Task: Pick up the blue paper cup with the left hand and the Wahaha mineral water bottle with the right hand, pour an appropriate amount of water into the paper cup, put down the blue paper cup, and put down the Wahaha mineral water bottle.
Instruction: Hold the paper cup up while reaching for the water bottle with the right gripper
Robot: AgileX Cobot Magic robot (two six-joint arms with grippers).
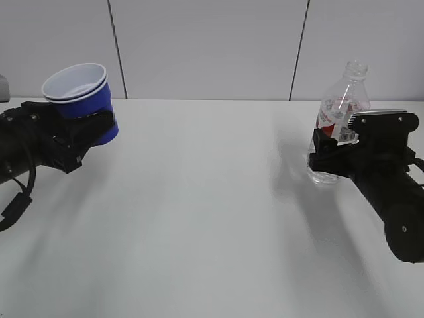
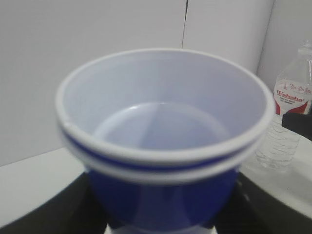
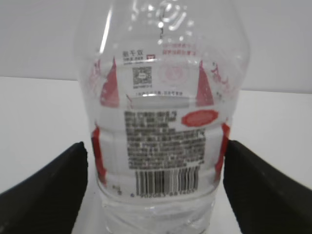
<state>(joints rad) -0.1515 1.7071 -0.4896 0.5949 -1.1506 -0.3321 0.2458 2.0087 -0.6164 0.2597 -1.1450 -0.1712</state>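
Two arms frame our view across the white counter (image 1: 199, 212). At the upper left of the frame, our left hand's pincer (image 1: 83, 136) is clamped around the blue paper cup (image 1: 85, 99), lifted off the surface and tilted, white inside showing. At the right, our right hand's pincer (image 1: 331, 149) straddles the Wahaha mineral water bottle (image 1: 341, 112), upright and capless; we cannot tell whether its spread fingers (image 3: 46, 190) press the sides.
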